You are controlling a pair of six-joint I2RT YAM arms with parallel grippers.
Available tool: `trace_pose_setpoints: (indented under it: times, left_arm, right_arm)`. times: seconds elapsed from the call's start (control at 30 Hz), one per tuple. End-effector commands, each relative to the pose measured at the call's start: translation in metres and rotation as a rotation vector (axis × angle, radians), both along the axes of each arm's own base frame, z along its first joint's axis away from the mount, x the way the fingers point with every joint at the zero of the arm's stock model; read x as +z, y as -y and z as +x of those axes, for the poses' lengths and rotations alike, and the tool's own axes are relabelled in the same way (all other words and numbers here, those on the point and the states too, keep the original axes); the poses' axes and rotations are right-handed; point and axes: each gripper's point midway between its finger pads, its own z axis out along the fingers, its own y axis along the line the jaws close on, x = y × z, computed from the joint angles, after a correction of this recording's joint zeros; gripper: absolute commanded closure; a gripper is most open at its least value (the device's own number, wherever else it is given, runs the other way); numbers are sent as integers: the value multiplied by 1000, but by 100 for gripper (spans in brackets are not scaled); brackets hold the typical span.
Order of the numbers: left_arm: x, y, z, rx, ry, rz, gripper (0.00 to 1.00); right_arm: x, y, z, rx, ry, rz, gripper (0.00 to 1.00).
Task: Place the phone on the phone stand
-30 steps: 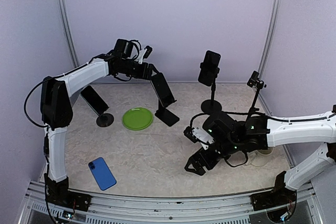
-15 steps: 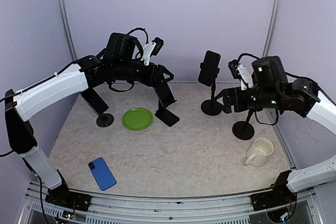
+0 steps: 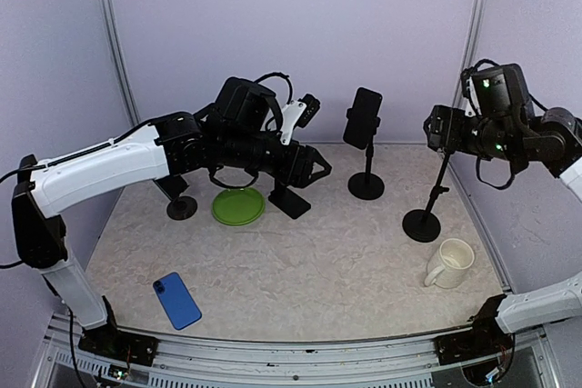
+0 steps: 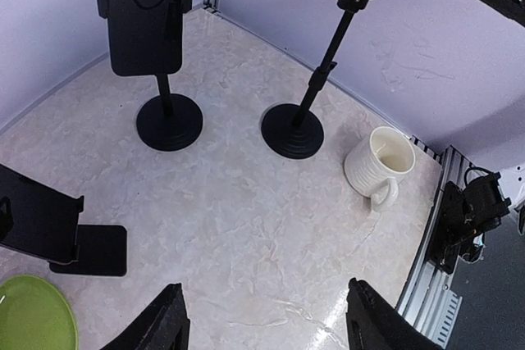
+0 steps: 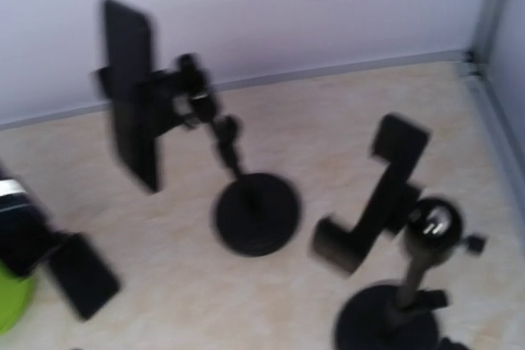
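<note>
A flat blue rectangular phone (image 3: 176,300) lies at the overhead view's lower left. At centre, the left gripper (image 3: 316,170) hovers with its fingers spread apart. At right stands an empty black pole phone stand (image 3: 424,222), with the right gripper (image 3: 435,127) above it; its fingers are apart.

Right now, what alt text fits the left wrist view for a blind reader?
The open, empty left claw hovers above a stand holding a black phone and an empty stand; a white mug sits right, a green plate lower left.

Pale lilac walls (image 3: 291,34), beige marbled tabletop (image 3: 300,261), aluminium corner posts (image 3: 111,24)
</note>
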Motion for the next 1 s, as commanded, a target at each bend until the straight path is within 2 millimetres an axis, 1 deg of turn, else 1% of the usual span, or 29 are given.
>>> trace_pose_setpoints:
  times: [0.0, 0.17, 0.23, 0.33, 0.43, 0.57, 0.67, 0.8, 0.97]
  left_arm:
    - [5, 8, -7, -15, -5, -22, 36]
    - [5, 5, -13, -13, -6, -35, 36]
    - [7, 3, -15, -11, -3, -44, 36]
    - [6, -2, -18, -4, -2, -53, 36]
    - [2, -7, -20, 1, -3, -53, 36]
    - [0, -10, -22, 5, -7, -57, 36]
    - [-2, -9, -22, 1, -11, -58, 36]
    - [0, -7, -22, -3, -9, -67, 36]
    - [0, -3, -21, -11, -9, -69, 36]
  right_arm:
    - [-11, 22, 22, -104, -60, -89, 6]
    - [-33, 42, 50, -160, -155, -95, 3]
    - [-38, 49, 59, -170, -176, -93, 1]
    - [-40, 51, 68, -155, -172, -79, 1]
    - [-42, 50, 74, -135, -182, -66, 1]
    - [-50, 40, 74, -94, -216, -40, 2]
    - [-56, 39, 69, -82, -239, -32, 5]
    - [-62, 47, 61, -103, -258, -44, 11]
    - [-61, 58, 55, -126, -247, -32, 19]
